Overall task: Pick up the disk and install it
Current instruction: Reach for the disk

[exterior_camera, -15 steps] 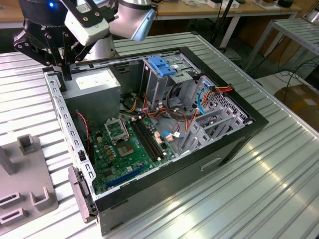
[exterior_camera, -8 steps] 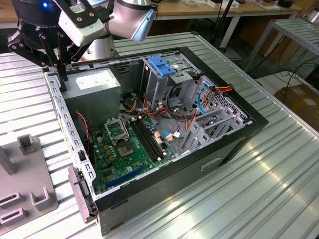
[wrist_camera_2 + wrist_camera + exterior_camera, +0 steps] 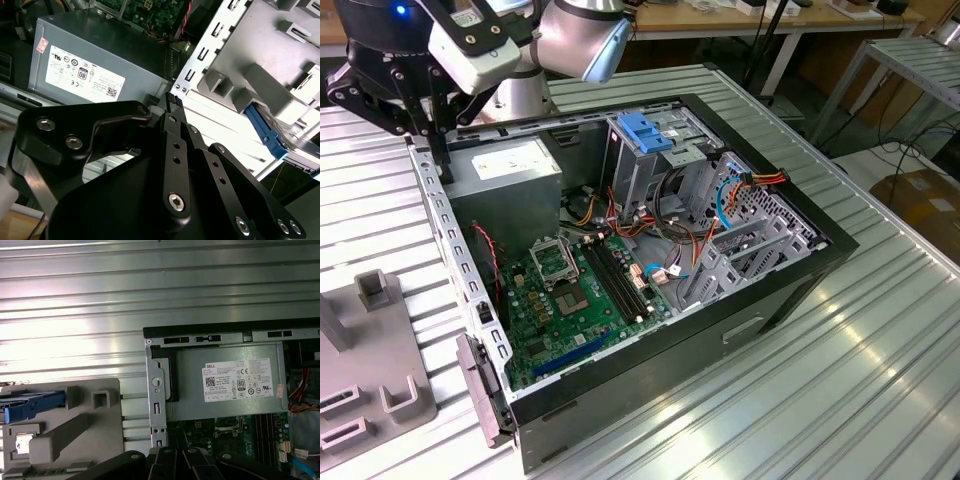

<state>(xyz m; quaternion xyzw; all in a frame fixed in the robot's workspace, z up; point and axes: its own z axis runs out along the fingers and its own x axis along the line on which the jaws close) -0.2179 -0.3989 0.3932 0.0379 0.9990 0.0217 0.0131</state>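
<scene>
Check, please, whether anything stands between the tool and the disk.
Nothing visible blocks it. In the second wrist view the tool hangs over the case's wall by the power supply, and the disk lies in the grey holder beside the case; only the holder's posts stand near it.

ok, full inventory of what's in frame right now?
disk: one, silver-grey with blue rail, in the fixture
fixture: one, grey, on the table beside the case
case: one, black, open, on the table
power supply: one, grey, in a case corner
drive cage: one, metal with blue handle, inside the case
motherboard: one, green, case floor
table: one, silver, ribbed
arm: one, grey, above the case edge
gripper: one, black, over the case edge by the power supply
</scene>
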